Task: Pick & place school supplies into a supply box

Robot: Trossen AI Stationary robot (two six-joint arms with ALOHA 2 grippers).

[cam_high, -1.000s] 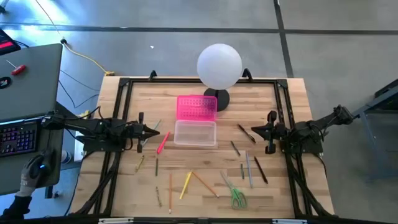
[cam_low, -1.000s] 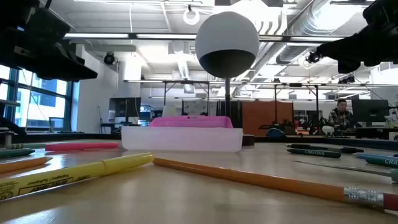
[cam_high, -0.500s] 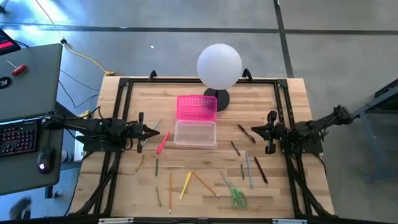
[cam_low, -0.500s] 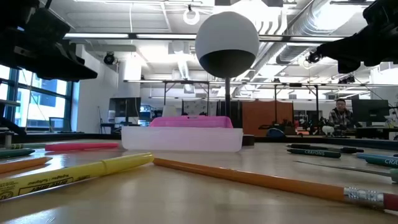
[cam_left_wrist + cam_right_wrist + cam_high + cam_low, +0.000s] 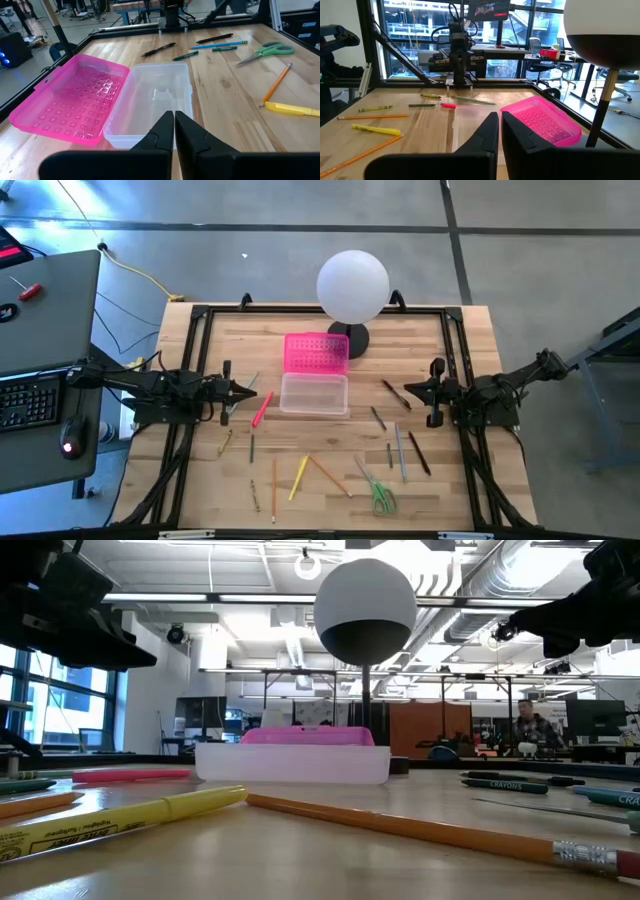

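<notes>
box lid point(image 5: 316, 352) hot pink, dotted | base point(image 5: 314, 394) clear | scissors point(image 5: 380, 495) green | lamp point(image 5: 352, 286) white

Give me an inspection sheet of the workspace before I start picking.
Surface: wooden table, black frame round it.
Job's things: box open and empty, pink lid laid flat behind it; pink marker, scissors, yellow highlighter and pencils loose on the table.
Clutter: white globe lamp behind the box.
End effectors: left end effector shut, beside the marker; right end effector shut, holding nothing.
Cables: yellow cable on the floor.
Surroundings: desk with keyboard; a person far off.
</notes>
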